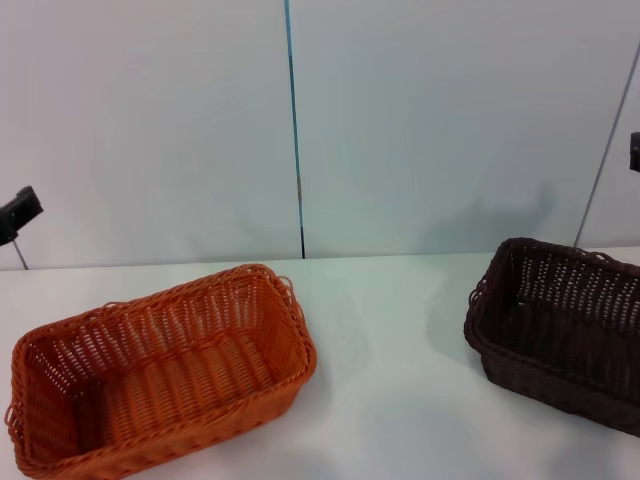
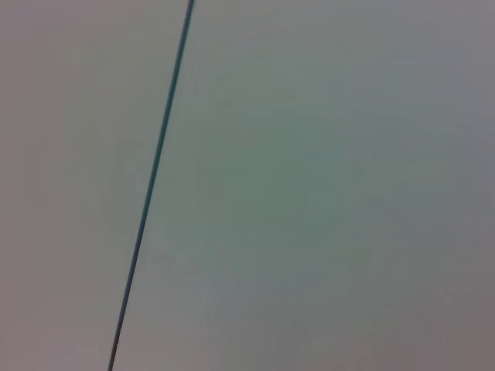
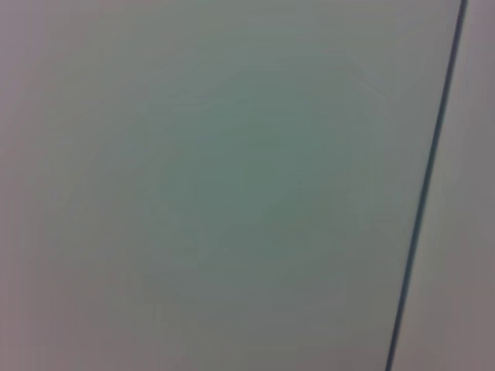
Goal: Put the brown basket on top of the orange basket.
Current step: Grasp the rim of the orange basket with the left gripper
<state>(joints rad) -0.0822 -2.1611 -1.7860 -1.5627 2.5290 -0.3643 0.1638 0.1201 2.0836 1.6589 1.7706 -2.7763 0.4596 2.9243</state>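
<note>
I see the rectangular bright orange woven wicker basket point(image 1: 160, 375) near-left on the white table point(image 1: 390, 400), the dark brown wicker basket point(image 1: 565, 330) at the right edge, well apart. Left pincer point(image 1: 18, 212) and right pincer point(image 1: 634, 150) sit raised at the sides; I cannot tell their opening.

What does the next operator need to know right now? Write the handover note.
Left pincer: raised at the left edge of the head view, off the table, holding nothing visible.
Right pincer: raised at the right edge, only a sliver in view.
Orange basket: upright and empty on the white table, on the robot's left.
Brown basket: upright on the table, on the robot's right, apart from the orange one.
Done: nothing yet.
Left: grasp the brown basket, lift it, set it on top of the orange basket.
</note>
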